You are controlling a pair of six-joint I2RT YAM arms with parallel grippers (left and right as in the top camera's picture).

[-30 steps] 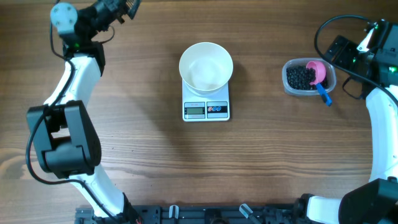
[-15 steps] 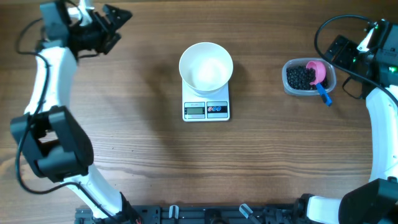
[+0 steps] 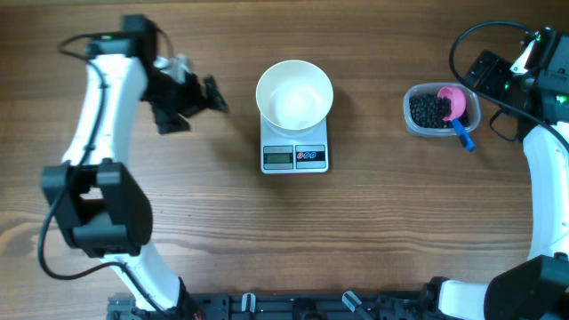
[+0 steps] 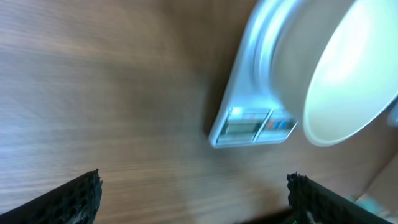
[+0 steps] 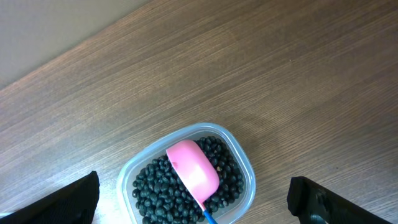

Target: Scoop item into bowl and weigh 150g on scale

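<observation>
Beans (image 3: 427,108) this small and loose will not be pinched up, I'd say. They look hard and smooth, likely to roll and scatter from a tipped scoop, and light enough that reaching the target weight should take several loads.

The sensible hold is the blue handle (image 3: 462,133) of the pink scoop (image 3: 453,102), where it sticks out over the tub's rim toward 5 o'clock. It looks like stiff, light plastic and possibly slick.

Nearest the robot's side of the wooden table (image 3: 373,231) is the scale (image 3: 294,157), its display at 6 o'clock. The white bowl (image 3: 294,95) sits on its platform, empty and glossy inside.

At 9 o'clock from the bowl hangs the left gripper (image 3: 218,96), fingers spread wide around nothing and clear of the bowl.

Out at 3 o'clock from the bowl stands the clear tub (image 3: 411,120). All the beans are in it as a dark, shiny heap of tiny round beads, with the scoop's cup resting on top.

Farthest back, the right gripper (image 5: 193,186) hangs above the tub, fingers wide apart and empty.
</observation>
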